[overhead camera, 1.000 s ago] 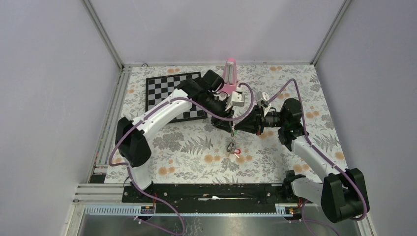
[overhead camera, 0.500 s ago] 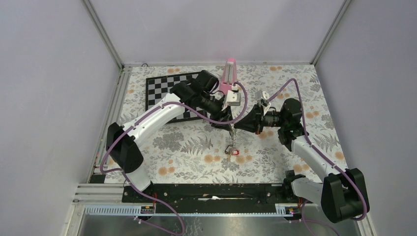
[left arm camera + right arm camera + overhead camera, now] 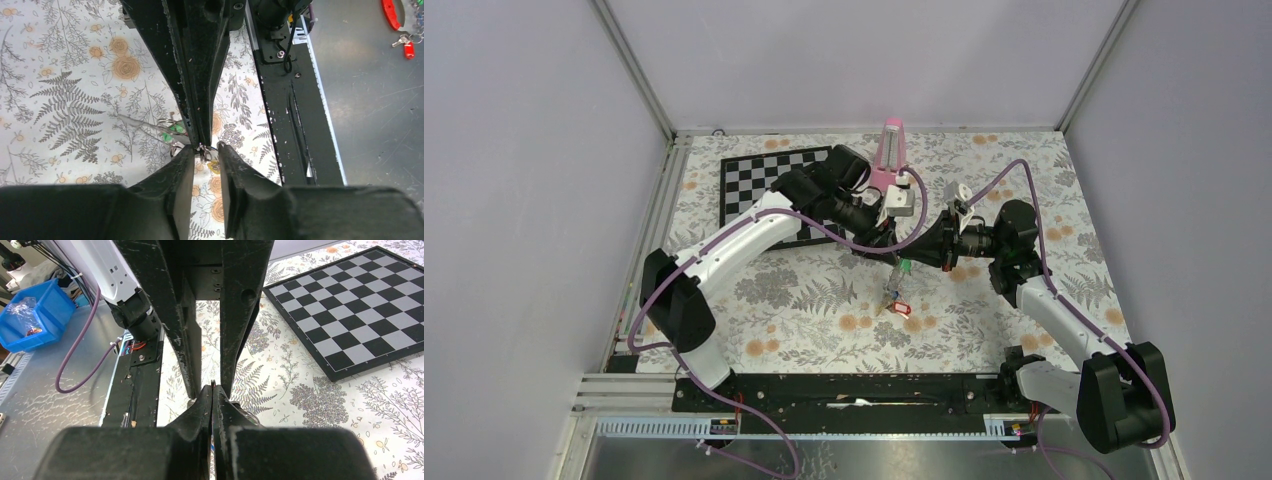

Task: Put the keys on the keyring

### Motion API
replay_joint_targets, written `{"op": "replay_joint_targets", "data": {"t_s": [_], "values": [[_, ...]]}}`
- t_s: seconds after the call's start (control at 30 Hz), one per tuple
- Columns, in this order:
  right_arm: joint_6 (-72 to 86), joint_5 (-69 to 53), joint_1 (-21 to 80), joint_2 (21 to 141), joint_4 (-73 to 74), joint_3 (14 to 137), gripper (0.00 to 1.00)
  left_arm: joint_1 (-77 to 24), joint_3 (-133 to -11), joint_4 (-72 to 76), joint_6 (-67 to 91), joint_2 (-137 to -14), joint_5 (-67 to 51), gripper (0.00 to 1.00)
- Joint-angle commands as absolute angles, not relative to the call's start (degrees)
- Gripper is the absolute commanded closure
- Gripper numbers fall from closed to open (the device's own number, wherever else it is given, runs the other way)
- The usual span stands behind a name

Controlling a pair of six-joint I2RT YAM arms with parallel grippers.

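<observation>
Green-tagged key beside left claw

We see the left arm and the right arm built alike of white shells and black joint housings, purple cables looping along each, and the left gripper ending in tapered black fingers with scuffed, pale-flecked edges.
</observation>
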State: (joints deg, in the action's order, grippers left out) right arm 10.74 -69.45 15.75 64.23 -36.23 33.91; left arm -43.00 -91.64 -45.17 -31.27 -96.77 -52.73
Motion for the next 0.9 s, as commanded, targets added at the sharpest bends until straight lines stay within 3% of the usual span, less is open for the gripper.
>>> {"op": "replay_joint_targets", "data": {"t_s": [0.0, 0.13, 0.3, 0.5, 0.87], "values": [[10.2, -68.4, 15.8, 63.3, -38.1, 36.3, 1.00, -43.2, -91.8, -43.1, -30.8, -95.3, -55.2, 0.79], [10.1, -68.4, 15.7, 63.3, -37.9, 36.2, 1.00, -43.2, -92.1, -43.0, -30.7, -95.4, -54.9, 0.92], [9.2, -68.2, 15.5, 63.4, -37.0, 36.5, 1.00, -43.2, -92.0, -43.0, -31.1, -94.8, -53.3, 0.99], [5.3, -66.9, 15.4, 63.5, -32.9, 37.0, 1.00, -43.3, -94.2, -46.0, -32.9, -93.5, -48.0, 1.00], [3.9, -67.1, 15.4, 63.4, -31.8, 37.1, 0.69, -49.8, -109.6, -64.9, -39.5, -99.0, -27.6, 1.00]]}}
